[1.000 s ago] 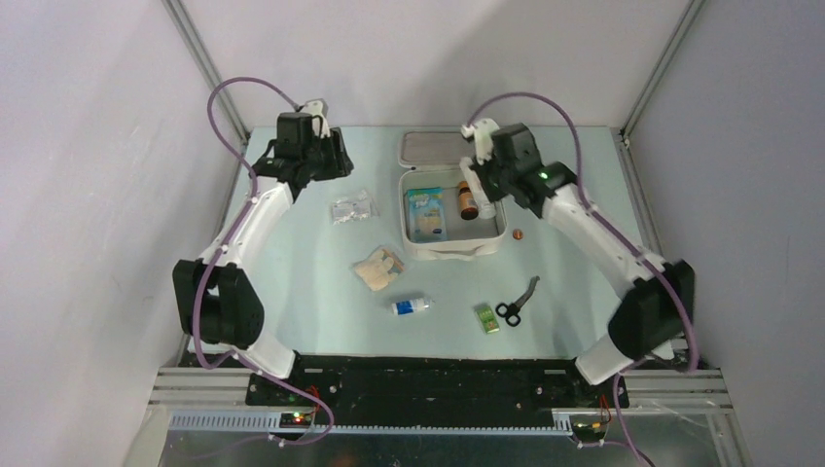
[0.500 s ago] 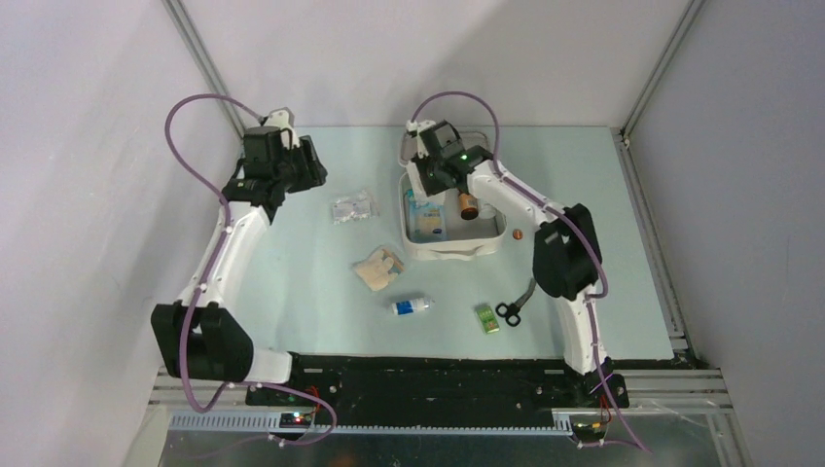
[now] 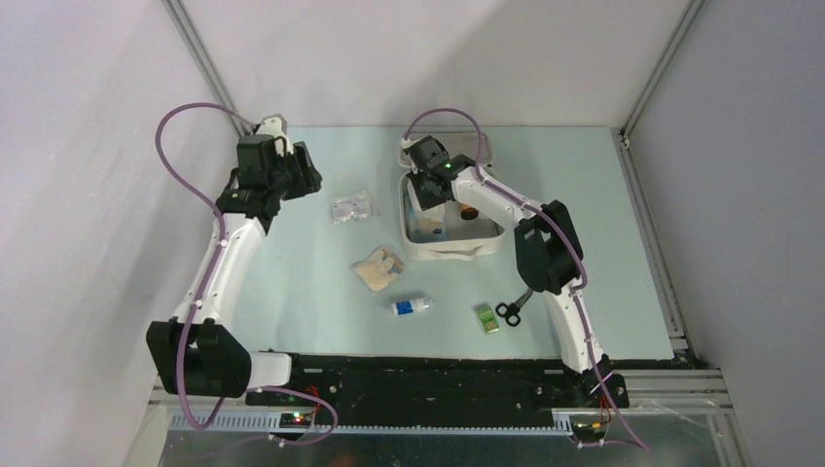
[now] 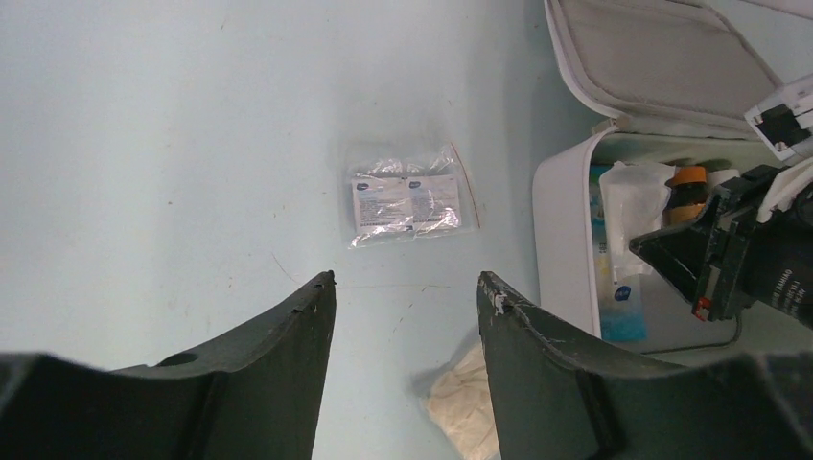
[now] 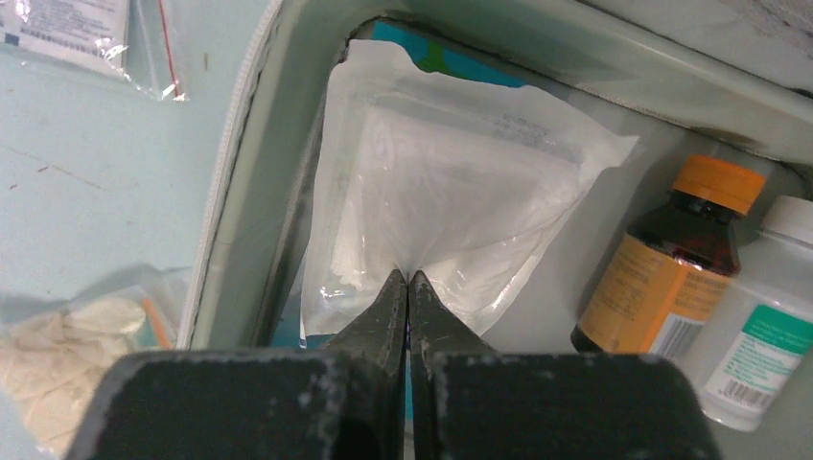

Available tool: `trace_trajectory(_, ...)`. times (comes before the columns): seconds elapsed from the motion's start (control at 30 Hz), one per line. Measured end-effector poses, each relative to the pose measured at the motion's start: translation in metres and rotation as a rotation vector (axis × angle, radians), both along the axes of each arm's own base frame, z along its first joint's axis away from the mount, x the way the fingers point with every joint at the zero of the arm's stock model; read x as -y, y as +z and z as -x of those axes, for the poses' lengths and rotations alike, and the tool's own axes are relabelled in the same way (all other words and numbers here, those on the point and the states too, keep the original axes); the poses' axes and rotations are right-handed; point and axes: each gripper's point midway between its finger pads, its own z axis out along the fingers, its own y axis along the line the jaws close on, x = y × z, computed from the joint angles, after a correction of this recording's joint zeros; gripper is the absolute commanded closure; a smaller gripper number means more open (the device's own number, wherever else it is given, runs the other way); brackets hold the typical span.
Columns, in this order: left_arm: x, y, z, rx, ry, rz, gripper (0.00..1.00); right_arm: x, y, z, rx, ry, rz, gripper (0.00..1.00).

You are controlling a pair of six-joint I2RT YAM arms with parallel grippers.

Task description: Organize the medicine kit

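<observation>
Medicine kit [image 3: 452, 254] lies open beneath the right claw [image 5: 408, 278], clamped on a white gauze packet [image 5: 451, 182]; left claw [image 4: 403, 283] gapes, sachet bag [image 4: 407, 206] just ahead.

The right gripper [image 3: 429, 193] dips into the open medicine kit [image 3: 457, 251] on the pale surface [image 3: 292, 292]. A sachet bag [image 3: 351, 207], a small bottle [image 3: 412, 305] and scissors [image 3: 516, 304] lie outside it.

Kit at the far middle of the table [image 3: 603, 243], loose items left and nearer.
In the medicine kit [image 3: 452, 253] a pouch [image 5: 451, 192] lies left of a bottle [image 5: 671, 278]; a sachet bag [image 3: 351, 207] lies left of the kit; nearer lie a glove bag [image 3: 377, 268], tube [image 3: 411, 306], box [image 3: 486, 318] and scissors [image 3: 511, 309].
</observation>
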Motion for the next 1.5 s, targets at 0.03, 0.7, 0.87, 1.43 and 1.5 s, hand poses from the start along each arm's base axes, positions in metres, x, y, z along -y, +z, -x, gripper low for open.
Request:
trace_trajectory(0.03,0.000,0.000,0.000,0.000,0.001,0.000,0.39,-0.001,-0.003,-0.001,-0.004,-0.003,0.001,1.00)
trace_trajectory(0.7,0.024,-0.034,-0.003,-0.087,-0.203,0.003,0.28,-0.015,0.009,-0.012,-0.047,0.044,-0.148,0.56)
trace_trajectory(0.87,0.040,-0.081,0.015,-0.205,-0.342,0.025,0.25,0.016,0.069,0.001,-0.009,0.111,-0.232,0.18)
trace_trajectory(1.43,0.076,-0.209,0.099,-0.715,-0.564,0.182,0.30,0.116,0.083,0.105,-0.092,0.275,-0.303,0.15)
trace_trajectory(1.5,0.080,-0.210,0.100,-0.715,-0.586,0.154,0.31,0.118,0.078,0.110,-0.104,0.277,-0.296,0.14)
